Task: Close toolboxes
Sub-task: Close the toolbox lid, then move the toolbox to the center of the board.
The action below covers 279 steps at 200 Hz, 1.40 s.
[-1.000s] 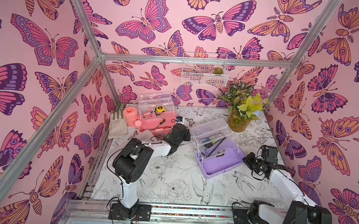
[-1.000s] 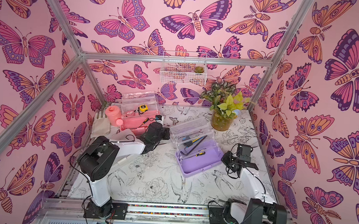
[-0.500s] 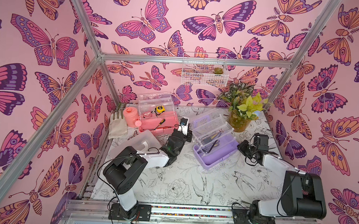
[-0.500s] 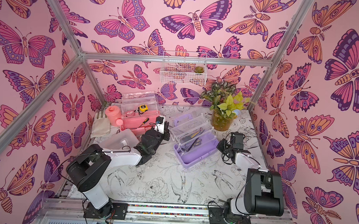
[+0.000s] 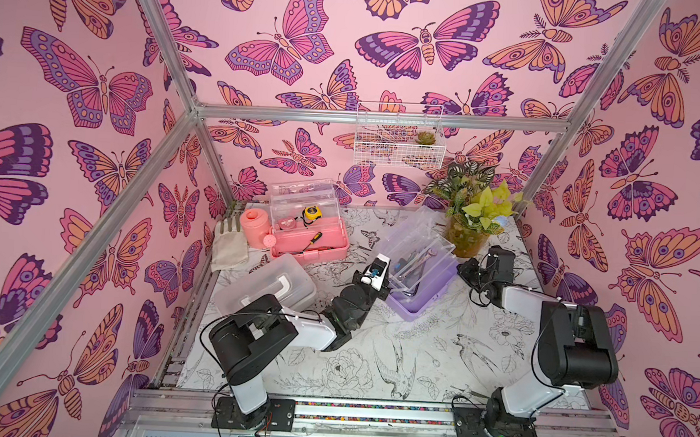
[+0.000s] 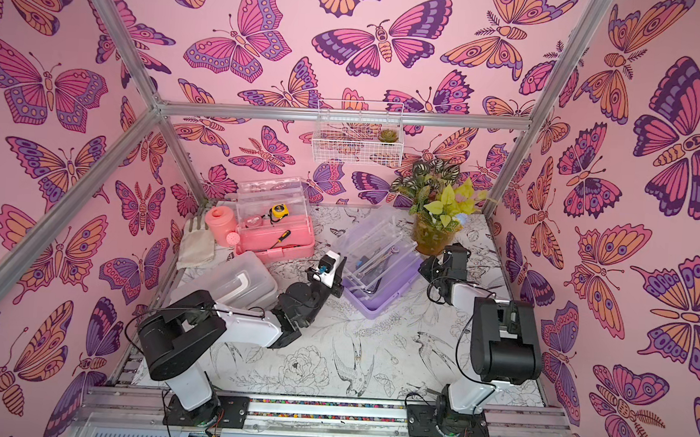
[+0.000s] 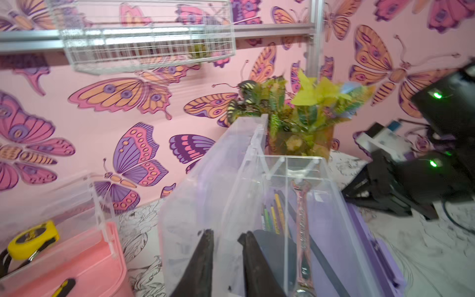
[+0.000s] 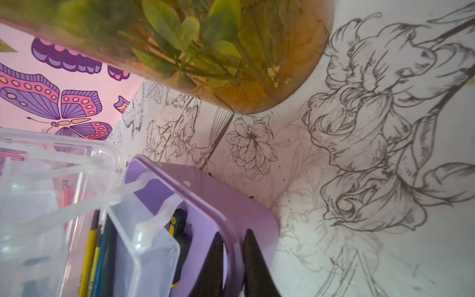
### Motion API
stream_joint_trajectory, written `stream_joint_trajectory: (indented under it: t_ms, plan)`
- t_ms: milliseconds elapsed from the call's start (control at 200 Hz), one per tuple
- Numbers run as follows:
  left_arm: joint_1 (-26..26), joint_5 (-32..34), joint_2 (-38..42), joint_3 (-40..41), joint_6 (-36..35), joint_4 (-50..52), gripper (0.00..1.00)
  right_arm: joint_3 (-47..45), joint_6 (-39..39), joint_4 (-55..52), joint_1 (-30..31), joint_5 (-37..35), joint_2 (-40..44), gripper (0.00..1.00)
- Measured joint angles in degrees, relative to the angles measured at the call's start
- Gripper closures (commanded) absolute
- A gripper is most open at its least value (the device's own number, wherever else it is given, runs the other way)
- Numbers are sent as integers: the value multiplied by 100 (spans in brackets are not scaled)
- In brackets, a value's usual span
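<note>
With the right pincer (image 8: 233,231) clamped on the rim of the purple plastic toolbox (image 5: 420,305) and the left pincer (image 7: 226,231) slightly parted astride its raised clear lid (image 7: 205,180), that lid could slip free and drop unchecked.

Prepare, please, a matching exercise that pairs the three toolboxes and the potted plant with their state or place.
Things:
1. white toolbox
2. pink toolbox
3. purple toolbox
4. potted plant

States or places:
A. lid open, wrench inside
B. far right corner of the table
C. lid shut
D. lid open, yellow tape measure inside

Pairs: 1-C, 2-D, 3-A, 4-B.
</note>
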<state>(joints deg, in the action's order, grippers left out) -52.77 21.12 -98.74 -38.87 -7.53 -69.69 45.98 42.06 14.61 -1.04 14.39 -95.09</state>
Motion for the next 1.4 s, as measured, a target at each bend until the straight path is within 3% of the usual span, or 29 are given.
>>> stream_joint_trajectory:
  t_ms: [95,160,235,601,971,1096,1156,1227,1397]
  plan:
    - [-216,-280,0,81,269,389,34,4,55,0,101,155,-22,76]
    - [-302,-363,2,138,420,581,13,4,61,-15,142,229,-22,72]
    - [-334,-415,22,168,612,809,0,2,87,-50,157,323,-22,68]
    - [-260,-577,402,-114,1322,1932,0,-273,-26,-616,175,450,542,56]
    - [822,-1648,348,-1416,2223,3574,0,-863,-660,-1637,216,496,1993,55]
    - [1172,-2212,-4,-2194,2404,4026,0,-1029,-951,-1832,273,636,2216,50]
    - [1392,-2551,-302,-2671,2509,4282,0,-1086,-1106,-1875,385,671,2267,36]
    - [1628,-2894,-669,-3156,2649,4542,0,-1145,-1316,-1882,612,667,2306,30]
    - [2033,-3626,-1484,-4024,2833,5176,0,-1200,-1838,-1751,1185,577,2295,26]
